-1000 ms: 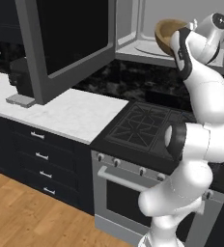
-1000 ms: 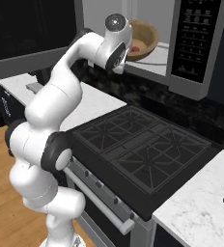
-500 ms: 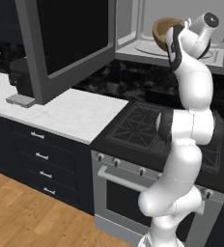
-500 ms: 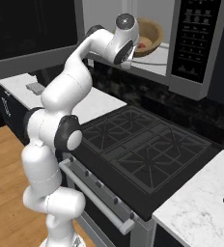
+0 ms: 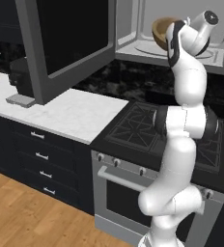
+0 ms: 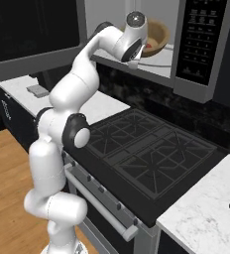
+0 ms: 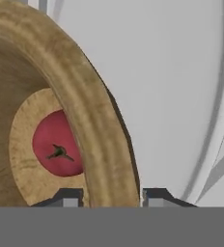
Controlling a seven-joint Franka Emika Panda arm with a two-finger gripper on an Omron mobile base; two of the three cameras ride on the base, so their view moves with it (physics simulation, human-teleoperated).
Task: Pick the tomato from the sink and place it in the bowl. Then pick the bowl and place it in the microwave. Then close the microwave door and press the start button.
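Left base view: the bowl [image 5: 161, 32] sits inside the open microwave [image 5: 181, 48], the arm reaching up to it.

Right base view: the tomato [image 6: 149, 44] lies in the bowl.

Hand view: the end effector [image 7: 110, 197] straddles the bowl's rim, fingertips [image 7: 68, 197] apart on either side; whether they touch it I cannot tell.

I see a wooden floor [image 5: 22, 212] below dark drawers [image 5: 39, 159]. A white marble counter [image 5: 70, 113] sits left of the black stove [image 6: 146, 161].
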